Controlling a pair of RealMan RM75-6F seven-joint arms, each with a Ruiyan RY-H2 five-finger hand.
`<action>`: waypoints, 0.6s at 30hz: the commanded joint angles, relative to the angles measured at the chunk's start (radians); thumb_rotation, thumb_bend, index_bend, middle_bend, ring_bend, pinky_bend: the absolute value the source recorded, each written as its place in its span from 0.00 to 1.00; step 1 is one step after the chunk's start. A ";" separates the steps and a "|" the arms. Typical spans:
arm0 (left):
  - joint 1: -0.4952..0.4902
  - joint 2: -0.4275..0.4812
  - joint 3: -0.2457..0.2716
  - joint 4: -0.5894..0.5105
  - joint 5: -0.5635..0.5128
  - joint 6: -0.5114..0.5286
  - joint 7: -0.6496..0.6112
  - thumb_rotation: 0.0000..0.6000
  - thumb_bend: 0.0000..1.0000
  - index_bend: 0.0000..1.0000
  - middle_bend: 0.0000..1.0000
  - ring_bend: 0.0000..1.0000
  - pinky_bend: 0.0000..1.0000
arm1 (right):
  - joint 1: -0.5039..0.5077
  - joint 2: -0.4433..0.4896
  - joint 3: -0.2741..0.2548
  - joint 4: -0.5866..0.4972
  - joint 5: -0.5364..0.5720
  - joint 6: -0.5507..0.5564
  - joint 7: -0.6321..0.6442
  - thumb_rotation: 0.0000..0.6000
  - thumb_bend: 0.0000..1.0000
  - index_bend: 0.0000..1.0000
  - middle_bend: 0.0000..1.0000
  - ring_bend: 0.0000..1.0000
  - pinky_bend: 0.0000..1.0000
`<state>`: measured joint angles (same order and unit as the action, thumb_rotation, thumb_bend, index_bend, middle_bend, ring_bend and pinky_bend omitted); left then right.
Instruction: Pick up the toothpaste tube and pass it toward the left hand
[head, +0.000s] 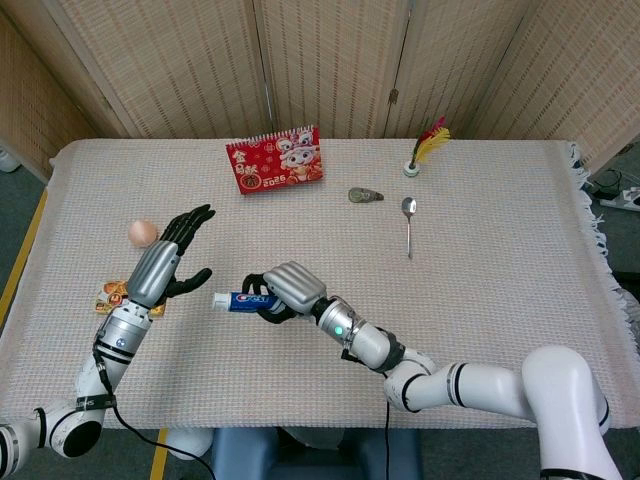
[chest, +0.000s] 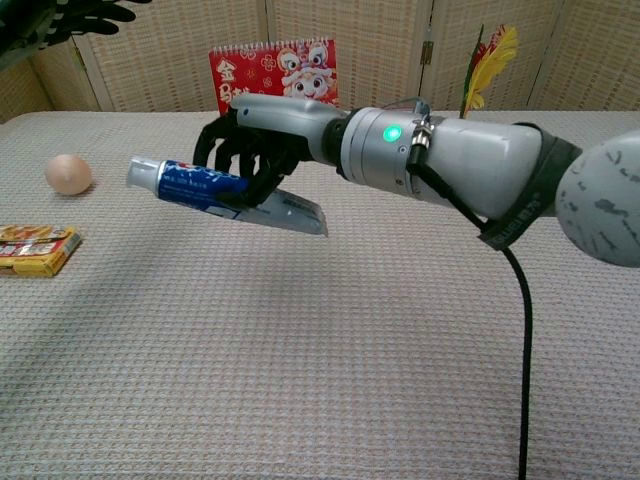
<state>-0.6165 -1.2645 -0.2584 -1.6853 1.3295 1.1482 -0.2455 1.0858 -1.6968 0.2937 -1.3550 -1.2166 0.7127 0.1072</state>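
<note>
Just after the handover, by the look of it: tube lifted off the cloth and carried away from the left hand by the right. Nearest, just left of the middle of the table in the head view, right hand (head: 288, 288) with smooth grey shell and dark fingers wrapped round the middle of the toothpaste tube (head: 238, 299), lying almost level above the cloth, white cap end pointing to nine o'clock, flat crimped tail trailing toward the wrist; soft blue-and-white plastic body, glossy, likely to dent under a hard squeeze. Just beyond the cap, with a plain gap between, left hand (head: 160, 270) holding nothing, dark fingers spread and reaching toward one o'clock, thumb turned in toward the tube. Next move, as a judgement: carry the tube further from that open palm and lower it to the cloth, keep the tube level, loosen the right grip only once the tube rests on the cloth. Under all of it, woven cream table (head: 500, 300) cloth, coarse and matt. At nine o'clock a flat orange snack packet (head: 115, 296), partly hidden behind the left wrist; past it a smooth pale egg (head: 142, 232). Farthest, at twelve o'clock, an upright red calendar (head: 274, 159).
</note>
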 joint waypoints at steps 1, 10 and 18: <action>0.002 0.003 0.003 0.004 -0.007 -0.005 0.008 0.00 0.13 0.04 0.06 0.01 0.00 | 0.030 0.052 -0.052 0.020 0.002 -0.083 -0.096 1.00 0.83 0.57 0.50 0.60 0.50; 0.008 0.000 0.003 0.018 -0.027 -0.006 0.016 0.00 0.13 0.04 0.06 0.01 0.00 | 0.047 0.032 -0.123 0.110 0.026 -0.102 -0.265 1.00 0.83 0.50 0.43 0.49 0.41; 0.013 0.001 0.002 0.037 -0.051 -0.015 0.025 0.00 0.13 0.04 0.06 0.01 0.00 | 0.050 0.049 -0.145 0.096 0.113 -0.128 -0.360 1.00 0.83 0.16 0.21 0.25 0.20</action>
<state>-0.6038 -1.2637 -0.2556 -1.6495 1.2798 1.1345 -0.2217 1.1343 -1.6575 0.1529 -1.2474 -1.1209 0.5898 -0.2365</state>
